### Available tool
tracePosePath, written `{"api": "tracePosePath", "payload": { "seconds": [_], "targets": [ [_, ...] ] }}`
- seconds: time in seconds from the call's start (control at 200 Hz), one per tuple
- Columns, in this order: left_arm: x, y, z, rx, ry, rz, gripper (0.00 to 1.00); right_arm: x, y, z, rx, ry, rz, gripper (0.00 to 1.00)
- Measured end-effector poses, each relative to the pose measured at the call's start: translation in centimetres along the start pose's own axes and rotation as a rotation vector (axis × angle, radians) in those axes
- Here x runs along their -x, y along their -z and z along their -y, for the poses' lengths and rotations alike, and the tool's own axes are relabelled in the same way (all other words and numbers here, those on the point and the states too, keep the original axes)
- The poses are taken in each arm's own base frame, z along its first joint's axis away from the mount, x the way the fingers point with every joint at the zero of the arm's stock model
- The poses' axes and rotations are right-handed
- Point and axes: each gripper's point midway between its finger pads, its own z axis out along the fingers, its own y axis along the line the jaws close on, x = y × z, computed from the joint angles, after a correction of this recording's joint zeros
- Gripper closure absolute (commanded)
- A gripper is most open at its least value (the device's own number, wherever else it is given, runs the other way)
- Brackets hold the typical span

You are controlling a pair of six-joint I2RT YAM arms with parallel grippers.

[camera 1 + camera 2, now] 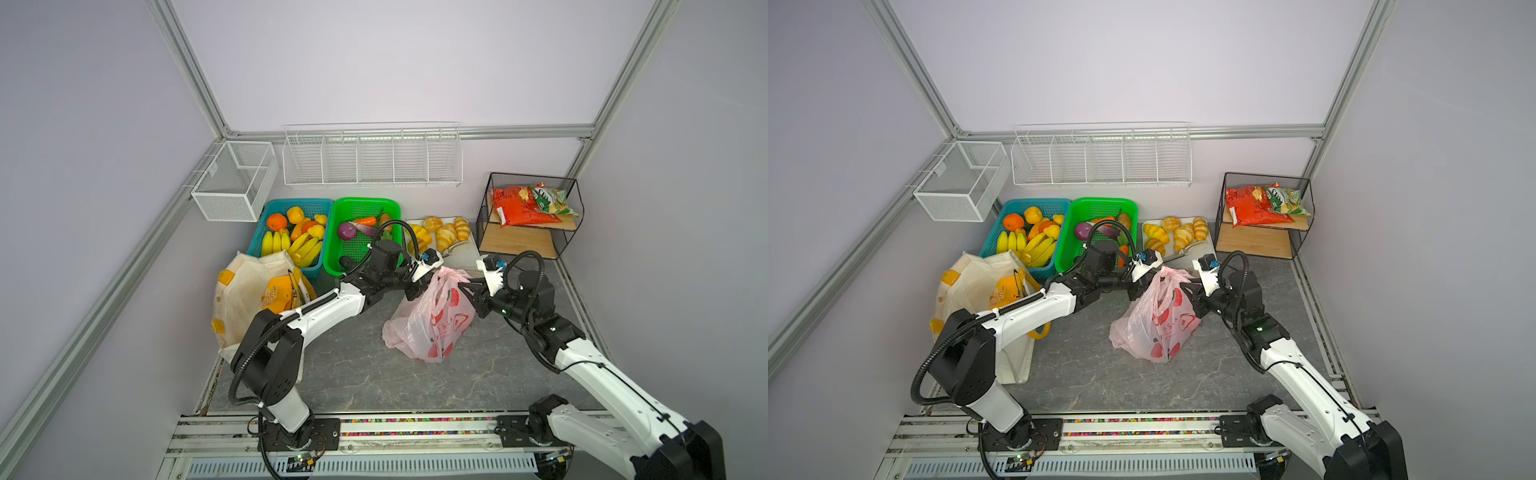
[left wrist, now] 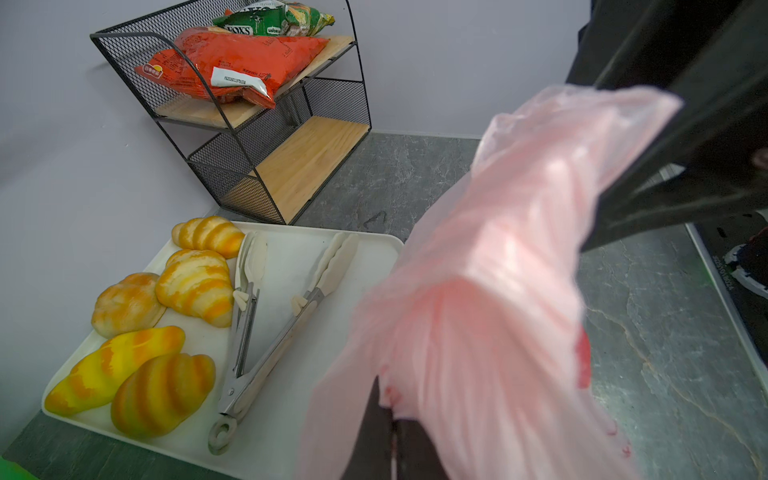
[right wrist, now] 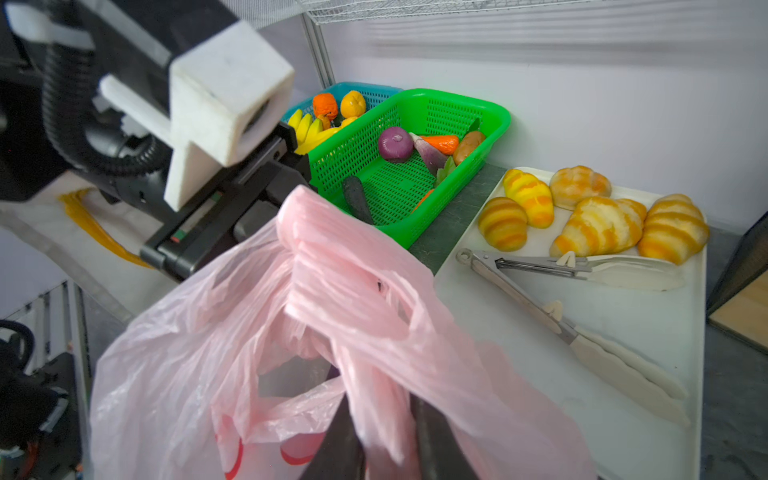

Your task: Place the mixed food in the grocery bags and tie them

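Pink bag [image 1: 432, 316] stands on the grey tabletop [image 1: 374, 374] between the two arms, with its handles drawn upward. Left gripper [image 2: 392, 419] is clamped on one handle. Right gripper [image 3: 386, 432] is narrow, with the other handle's strip between its fingers. For a sound knot, I judge both pinches need to be firm, with enough slack to cross the handles, clear of the green basket [image 1: 361, 202] and white tray [image 1: 463, 257] behind.

Lab test cell: aluminium frame [image 1: 199, 83], blank walls [image 1: 395, 62], toy-food basket [image 1: 331, 253].
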Motion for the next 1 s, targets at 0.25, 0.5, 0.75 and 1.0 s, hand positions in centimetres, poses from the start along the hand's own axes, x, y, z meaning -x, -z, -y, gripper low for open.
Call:
{"api": "tracePosePath", "payload": {
  "seconds": [0.25, 0.5, 0.75, 1.0],
  "targets": [
    [-0.7, 0.2, -0.5, 0.037, -0.041, -0.038, 1.0, -0.8, 1.6, 0.0, -0.042, -0.019, -0.042, 0.92],
    [-0.4, 1.7, -1.7, 0.104, -0.096, -0.069, 1.0, -1.8, 3.8, -0.3, -0.074, -0.065, -0.072, 0.93],
    [-0.2, 3.1, -3.5, 0.226, -0.105, -0.099, 1.0, -4.4, 4.4, 0.6, -0.126, -0.139, -0.168, 0.94],
    [-2.6, 5.8, -5.4, 0.426, -0.06, -0.162, 1.0, -6.8, 4.7, 1.4, -0.16, -0.21, -0.231, 0.94]
  ]
}}
